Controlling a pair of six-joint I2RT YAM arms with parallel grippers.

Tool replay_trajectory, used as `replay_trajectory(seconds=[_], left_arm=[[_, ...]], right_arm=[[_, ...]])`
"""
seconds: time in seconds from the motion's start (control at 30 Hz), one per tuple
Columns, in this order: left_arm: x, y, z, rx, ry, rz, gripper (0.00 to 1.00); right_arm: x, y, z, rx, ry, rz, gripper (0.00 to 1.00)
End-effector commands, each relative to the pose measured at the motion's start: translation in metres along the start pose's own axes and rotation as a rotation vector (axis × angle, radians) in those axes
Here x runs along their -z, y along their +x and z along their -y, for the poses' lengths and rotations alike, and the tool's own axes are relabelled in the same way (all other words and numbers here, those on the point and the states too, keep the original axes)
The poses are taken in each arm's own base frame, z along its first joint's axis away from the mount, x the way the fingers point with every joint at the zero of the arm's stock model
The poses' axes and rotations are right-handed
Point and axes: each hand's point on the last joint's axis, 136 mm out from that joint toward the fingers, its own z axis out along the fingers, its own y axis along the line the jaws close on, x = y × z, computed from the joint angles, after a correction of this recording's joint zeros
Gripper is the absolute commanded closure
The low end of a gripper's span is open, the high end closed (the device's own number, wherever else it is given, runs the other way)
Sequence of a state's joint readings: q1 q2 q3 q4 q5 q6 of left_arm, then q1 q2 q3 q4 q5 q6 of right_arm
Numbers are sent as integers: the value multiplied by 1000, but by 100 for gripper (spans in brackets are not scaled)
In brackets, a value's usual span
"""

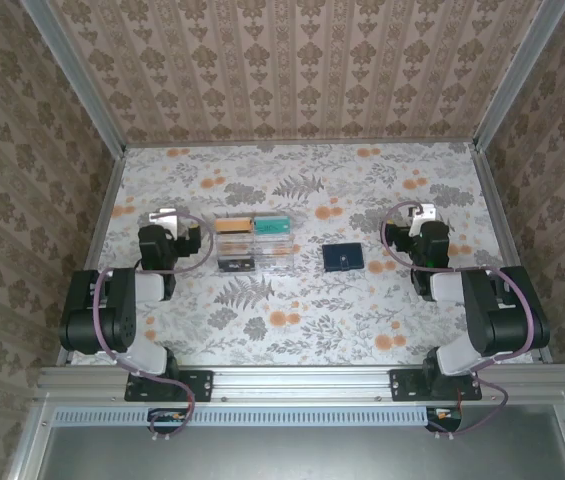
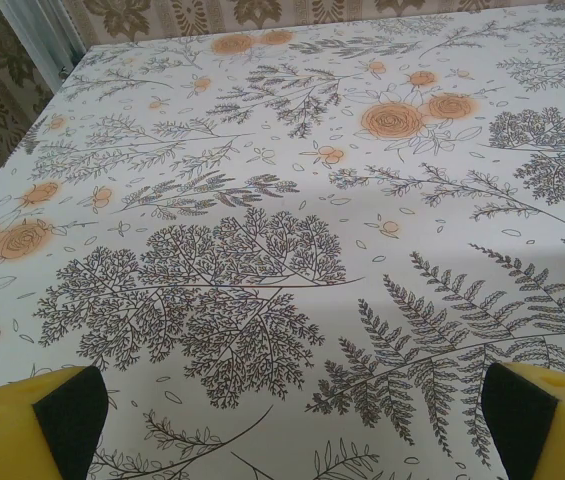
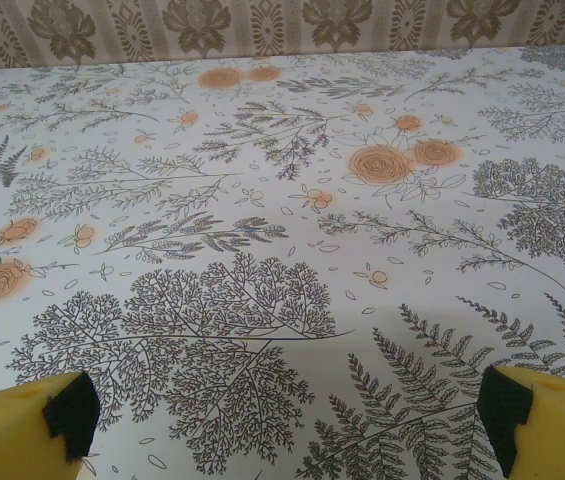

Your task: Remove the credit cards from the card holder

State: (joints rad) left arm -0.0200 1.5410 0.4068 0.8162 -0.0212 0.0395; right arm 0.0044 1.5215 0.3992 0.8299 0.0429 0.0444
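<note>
In the top view a clear card holder (image 1: 254, 244) with compartments lies left of the table's middle. Inside it I see an orange-yellow credit card (image 1: 230, 226), a teal one (image 1: 270, 226) and black ones (image 1: 237, 264). My left gripper (image 1: 167, 215) hovers over the table just left of the holder, apart from it. The right gripper (image 1: 422, 212) hovers far to the right. In the left wrist view my left gripper (image 2: 292, 420) stands open over bare cloth. The right gripper (image 3: 290, 425) in its wrist view is open too, nothing between its yellow fingers (image 3: 22, 430).
A dark blue flat rectangle (image 1: 343, 258) lies on the flowered tablecloth (image 1: 302, 190) between the holder and the right arm. Patterned walls and metal posts (image 1: 72, 75) close the table on three sides. A metal rail (image 1: 302, 380) runs along the near edge.
</note>
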Motion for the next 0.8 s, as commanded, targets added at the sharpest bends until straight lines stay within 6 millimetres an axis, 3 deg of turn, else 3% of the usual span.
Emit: replay_trajectory(seconds=[0.0,0.67,0.77], left_arm=[[1,-11,1,-15,13,38,0],[1,-11,0,-3,23,38,0],[5,-19,-11,26,-23,21,0]], right_arm=[[-3,-8,-3,10,-20,12,0],[-3,-7,-3,11,-22,10,0],[-1,-8,-3,7,-24,18,0]])
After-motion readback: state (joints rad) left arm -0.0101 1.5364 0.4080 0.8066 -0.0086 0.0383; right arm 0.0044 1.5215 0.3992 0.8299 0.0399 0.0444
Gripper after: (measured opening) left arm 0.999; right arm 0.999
